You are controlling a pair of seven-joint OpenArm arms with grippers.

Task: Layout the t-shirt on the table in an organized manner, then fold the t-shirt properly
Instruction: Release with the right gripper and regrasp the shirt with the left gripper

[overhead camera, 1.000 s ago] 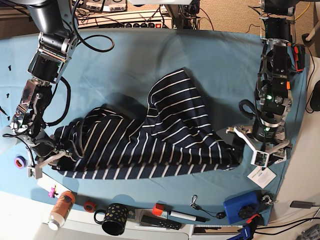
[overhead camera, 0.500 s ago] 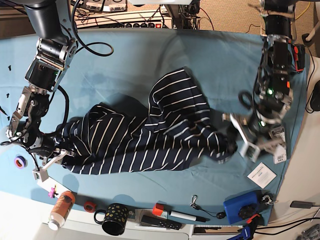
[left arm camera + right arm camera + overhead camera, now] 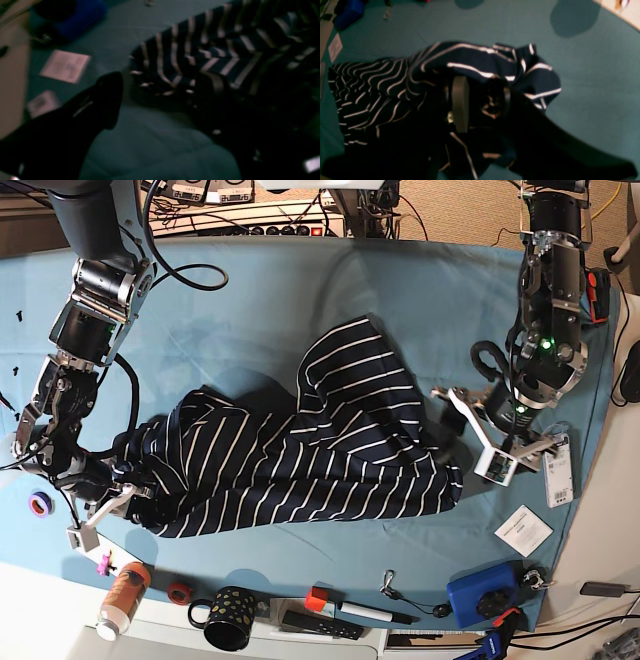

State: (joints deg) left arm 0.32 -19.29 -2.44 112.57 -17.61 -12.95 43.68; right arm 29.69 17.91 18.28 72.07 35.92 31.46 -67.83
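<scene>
Striped t-shirt apparently not pinched by right gripper.

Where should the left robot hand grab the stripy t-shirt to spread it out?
Probably the loose corner of the t-shirt lying beside the open left gripper. Come from that side: the right gripper is already at the opposite end.

I see the table under its teal cloth, with the t-shirt lying rumpled at its middle. Beyond the shirt's right end lie a white card, a tag and a blue box.
</scene>
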